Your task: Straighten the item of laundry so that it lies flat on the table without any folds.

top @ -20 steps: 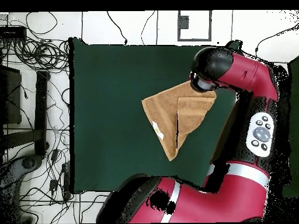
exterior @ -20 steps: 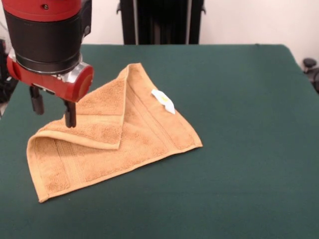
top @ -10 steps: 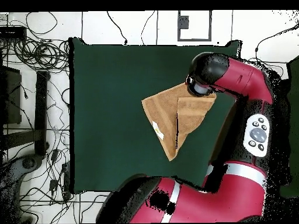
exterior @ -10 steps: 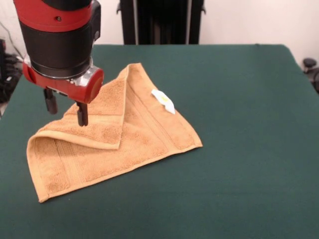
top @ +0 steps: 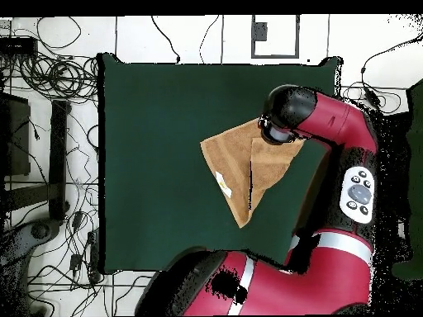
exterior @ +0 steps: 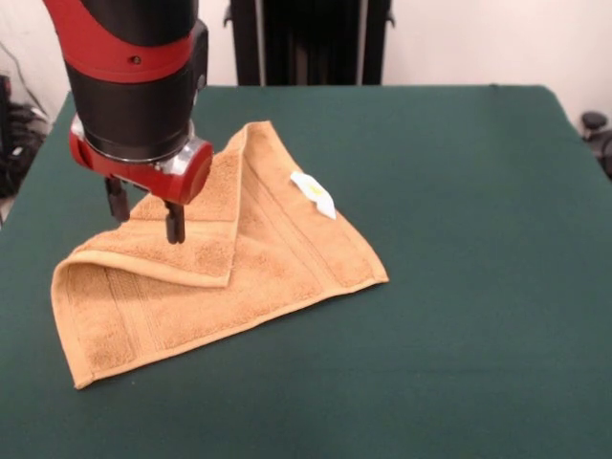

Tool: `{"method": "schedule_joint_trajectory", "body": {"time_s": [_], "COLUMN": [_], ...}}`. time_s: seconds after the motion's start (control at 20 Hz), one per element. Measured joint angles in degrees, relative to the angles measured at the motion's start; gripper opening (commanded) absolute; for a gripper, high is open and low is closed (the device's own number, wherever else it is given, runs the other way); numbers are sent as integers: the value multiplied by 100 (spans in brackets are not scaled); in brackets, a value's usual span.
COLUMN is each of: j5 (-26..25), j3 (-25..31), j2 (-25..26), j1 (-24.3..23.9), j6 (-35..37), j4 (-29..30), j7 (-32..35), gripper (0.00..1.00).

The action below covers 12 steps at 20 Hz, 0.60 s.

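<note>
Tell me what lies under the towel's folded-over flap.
Under the folded flap lies more of the same towel, resting on the green table. The covered layer's surface is hidden. The open gripper hangs above the flap.

- My gripper [exterior: 146, 212] hangs in the upper left of the front view, over the folded-over flap of the towel [exterior: 258, 258].
- The towel lies on the table [exterior: 478, 239], left of centre in that frame.
- Its tag [exterior: 314, 194] sits on the towel's upper right edge (right of my gripper).
- In the overhead view my arm [top: 347, 165] fills the right side, above the towel's upper right corner.
</note>
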Motion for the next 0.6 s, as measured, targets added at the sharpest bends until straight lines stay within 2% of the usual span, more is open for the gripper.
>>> {"method": "schedule_joint_trajectory", "body": {"time_s": [0.6], "j5": [0], "j3": [176], "j2": [-28], "j1": [0], "j6": [-966], "j4": [588], "j7": [0], "gripper": [100]}}
